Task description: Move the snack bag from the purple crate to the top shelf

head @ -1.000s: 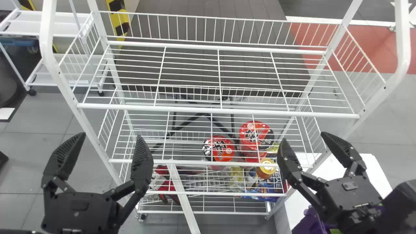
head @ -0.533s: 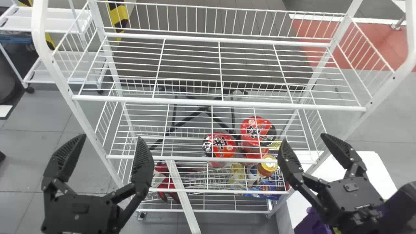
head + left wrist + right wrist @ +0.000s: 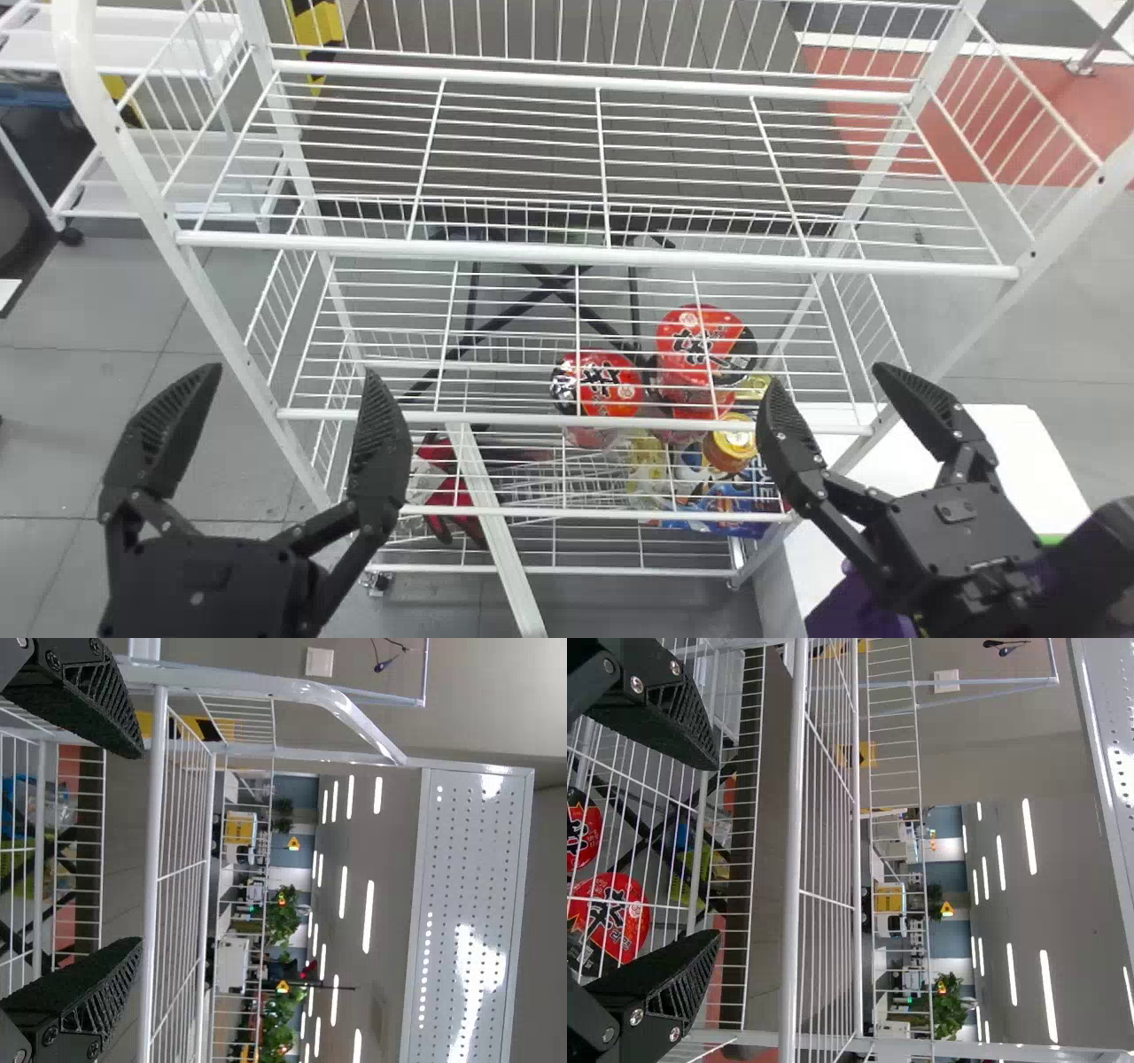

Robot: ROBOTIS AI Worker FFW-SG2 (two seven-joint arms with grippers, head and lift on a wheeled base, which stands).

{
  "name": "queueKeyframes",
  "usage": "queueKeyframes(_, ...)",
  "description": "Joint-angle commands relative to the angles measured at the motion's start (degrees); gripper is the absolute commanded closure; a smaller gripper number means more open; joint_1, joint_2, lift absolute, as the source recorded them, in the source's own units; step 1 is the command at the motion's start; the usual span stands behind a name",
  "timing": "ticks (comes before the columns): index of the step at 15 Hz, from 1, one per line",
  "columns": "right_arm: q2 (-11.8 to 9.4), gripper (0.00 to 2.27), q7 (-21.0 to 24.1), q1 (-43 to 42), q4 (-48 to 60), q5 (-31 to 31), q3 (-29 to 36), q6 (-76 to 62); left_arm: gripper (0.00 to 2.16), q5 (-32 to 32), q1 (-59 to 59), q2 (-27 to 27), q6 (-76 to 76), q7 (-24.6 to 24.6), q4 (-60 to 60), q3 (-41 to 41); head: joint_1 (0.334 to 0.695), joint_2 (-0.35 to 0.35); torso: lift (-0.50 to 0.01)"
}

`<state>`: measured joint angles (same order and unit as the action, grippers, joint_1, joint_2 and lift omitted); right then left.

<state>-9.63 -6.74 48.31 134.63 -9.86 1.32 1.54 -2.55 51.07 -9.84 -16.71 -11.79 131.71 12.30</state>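
Compared against both earlier head frames: found rack higher in view and spread wider, with front bar of top shelf raised at each step. Found left gripper a little farther left than half a second ago, at lower left, before the left part of the rack. Logged right gripper in nearly the same spot as in both frames, at lower right by the rack's right side. Read both tools as open, with fingers well apart on each. In left wrist view, noted shelf wires and a curved rack post beyond the fingers; in right wrist view, same wires plus red-lidded cups below. Recorded purple crate at bottom right, near white table, largely covered by right arm. Cannot tell whether the snack bag lies inside the crate. Through the wires, observed two red-lidded cups, yellow-lidded tub and blue packet, each slightly higher in view than a second ago. Also noted red item at left of the lower shelf, beside slanted white bar.
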Motion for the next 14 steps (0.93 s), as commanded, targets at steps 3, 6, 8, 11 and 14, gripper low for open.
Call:
queueKeyframes(3,-0.04,0.17,-0.64,0.03,-0.33,-0.07,0.00,-0.35,0.06,0.53,0.00,0.09,0.67,-0.08,0.04,-0.09,0.695,-0.067,-0.218)
queueKeyframes(6,-0.04,0.17,-0.73,-0.05,-0.95,-0.07,-0.09,-0.88,0.06,0.61,0.09,0.09,0.85,-0.25,0.22,-0.18,0.695,-0.062,-0.230)
queueKeyframes(8,-0.04,0.17,-0.82,-0.05,-1.04,-0.07,-0.09,-0.88,0.06,0.61,0.09,0.09,1.03,-0.25,0.13,-0.18,0.695,-0.059,-0.238)
queueKeyframes(11,-0.39,0.17,-0.82,0.12,-0.95,-0.07,-0.09,-1.41,0.06,0.61,0.09,0.18,1.20,-0.25,0.13,-0.09,0.695,-0.059,-0.250)
queueKeyframes(14,-0.48,0.17,-0.82,0.30,-0.95,-0.07,0.00,-1.58,0.06,0.53,0.09,0.09,1.20,-0.52,0.13,-0.09,0.695,-0.059,-0.262)
